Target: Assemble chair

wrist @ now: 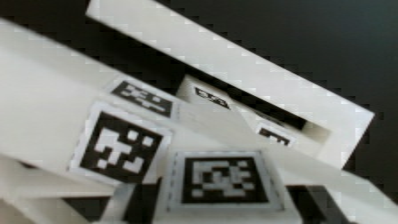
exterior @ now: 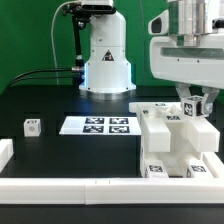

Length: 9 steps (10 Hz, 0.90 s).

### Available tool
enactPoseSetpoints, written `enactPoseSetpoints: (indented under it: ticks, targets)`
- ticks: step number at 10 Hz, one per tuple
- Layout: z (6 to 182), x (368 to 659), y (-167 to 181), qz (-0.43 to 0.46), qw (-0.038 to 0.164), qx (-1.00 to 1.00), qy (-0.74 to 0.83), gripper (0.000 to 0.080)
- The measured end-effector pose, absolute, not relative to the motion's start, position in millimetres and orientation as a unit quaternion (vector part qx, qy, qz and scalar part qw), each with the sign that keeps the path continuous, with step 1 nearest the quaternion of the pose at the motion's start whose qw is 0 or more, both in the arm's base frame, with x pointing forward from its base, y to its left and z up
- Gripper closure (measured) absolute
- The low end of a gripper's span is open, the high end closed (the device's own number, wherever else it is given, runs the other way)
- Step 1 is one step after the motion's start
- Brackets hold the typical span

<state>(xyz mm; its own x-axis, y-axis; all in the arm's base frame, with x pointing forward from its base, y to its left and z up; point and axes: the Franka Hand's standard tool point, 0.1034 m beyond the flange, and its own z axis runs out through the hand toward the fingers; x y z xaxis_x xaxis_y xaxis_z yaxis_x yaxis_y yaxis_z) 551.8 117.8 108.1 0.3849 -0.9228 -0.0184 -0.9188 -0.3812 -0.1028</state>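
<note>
The black bench (exterior: 50,100) stretches wide, with a white rail (exterior: 60,187) running along its near edge, and the arm's white base (exterior: 106,55) stands at the back. Over on the exterior view's right sits the big white chair assembly (exterior: 180,140), a cluster of blocky panels carrying several marker tags, resting on the bench against the rail. Right above it hangs the gripper (exterior: 194,107), down at the upper back part of the chair, its grey fingers (exterior: 186,106) either side of a tagged white piece (wrist: 221,180); in the wrist view that tag fills the gap between the jaws, so they look closed on it, though real contact is hard to confirm through the blur. Mid-bench lies the marker board (exterior: 97,125), flat, just beside the chair. Far off toward the exterior view's left, a small white cube (exterior: 33,126) with one tag sits alone, well apart from everything.
</note>
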Motion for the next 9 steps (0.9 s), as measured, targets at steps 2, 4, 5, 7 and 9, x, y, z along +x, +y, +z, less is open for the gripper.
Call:
enactPoseSetpoints:
  ticks: [2,4,5,7,9]
  targets:
    - [108.1,551.9,118.0,-0.015,0.054,-0.792,0.608,0.0531]
    - [107.4,552.1,117.8,0.008,0.077,-0.696,0.714,0.0531]
    - [107.2,551.9,118.2,0.006,0.076,-0.712,0.698,0.0531]
    - [106.6,551.7,118.1,0.006,0.076,-0.716,0.693,0.0275]
    - [107.4,553.7,115.1,-0.013,0.075,-0.827,0.558,0.0172]
